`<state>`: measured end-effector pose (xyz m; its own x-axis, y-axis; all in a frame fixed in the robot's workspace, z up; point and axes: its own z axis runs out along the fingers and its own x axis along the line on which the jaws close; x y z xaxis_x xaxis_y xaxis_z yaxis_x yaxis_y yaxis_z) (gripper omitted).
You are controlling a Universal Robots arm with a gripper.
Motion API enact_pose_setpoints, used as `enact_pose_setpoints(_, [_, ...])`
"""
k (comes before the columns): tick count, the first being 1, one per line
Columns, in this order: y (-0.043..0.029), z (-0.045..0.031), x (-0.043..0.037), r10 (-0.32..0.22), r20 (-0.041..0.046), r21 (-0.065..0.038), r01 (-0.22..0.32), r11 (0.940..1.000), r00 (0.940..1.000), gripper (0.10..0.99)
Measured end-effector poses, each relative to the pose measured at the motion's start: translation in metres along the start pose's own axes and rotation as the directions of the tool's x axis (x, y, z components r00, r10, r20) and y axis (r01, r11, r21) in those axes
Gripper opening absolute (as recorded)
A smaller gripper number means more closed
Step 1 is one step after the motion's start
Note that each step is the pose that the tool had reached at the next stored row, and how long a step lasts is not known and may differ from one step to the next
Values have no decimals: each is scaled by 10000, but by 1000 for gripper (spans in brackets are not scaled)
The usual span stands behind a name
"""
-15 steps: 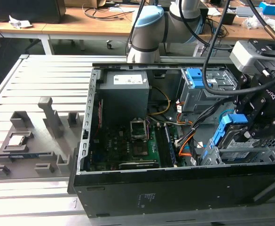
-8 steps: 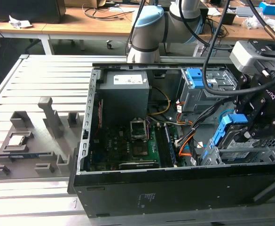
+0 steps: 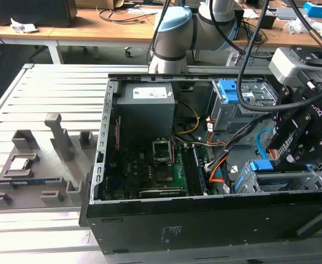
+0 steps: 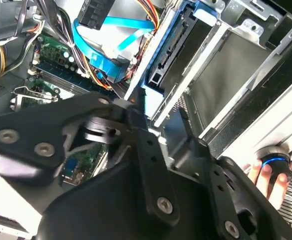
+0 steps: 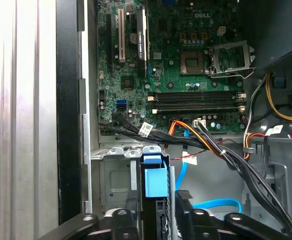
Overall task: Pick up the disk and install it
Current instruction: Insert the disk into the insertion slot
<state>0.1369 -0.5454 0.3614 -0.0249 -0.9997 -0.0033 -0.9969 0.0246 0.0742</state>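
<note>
Exterior view: downward gripper point(image 3: 276, 160) around disk point(image 3: 260, 165)

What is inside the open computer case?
Green motherboard, grey power supply, cables, and the blue-framed disk between the jaws of the gripper. Whatever lies under the disk is covered.

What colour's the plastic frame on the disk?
Blue. The frame on the disk shows best in the first wrist view.

Of the disk point(image 5: 153, 185), just a blue end in the first wrist view; the rest masked by the gripper point(image 5: 158, 215) and cropped at the edge. In the second wrist view, blurred black gripper links, and a hand point(image 4: 263, 180) cropped at the corner.
</note>
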Motion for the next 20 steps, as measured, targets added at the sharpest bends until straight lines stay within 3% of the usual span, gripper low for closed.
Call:
enact_pose_setpoints(4, [0,1,0,0,0,0,0,10000,10000,239])
enact_pose_setpoints(5, [0,2,0,0,1,0,0,10000,10000,106])
enact_pose_setpoints(14, [-15,2,-15,1,-24,1,-1,10000,10000,106])
enact_pose_setpoints(17, [-80,-2,-56,6,-87,2,-6,10000,10000,106])
enact_pose_setpoints(20, [-207,-12,-98,10,-129,4,-10,10000,9999,106])
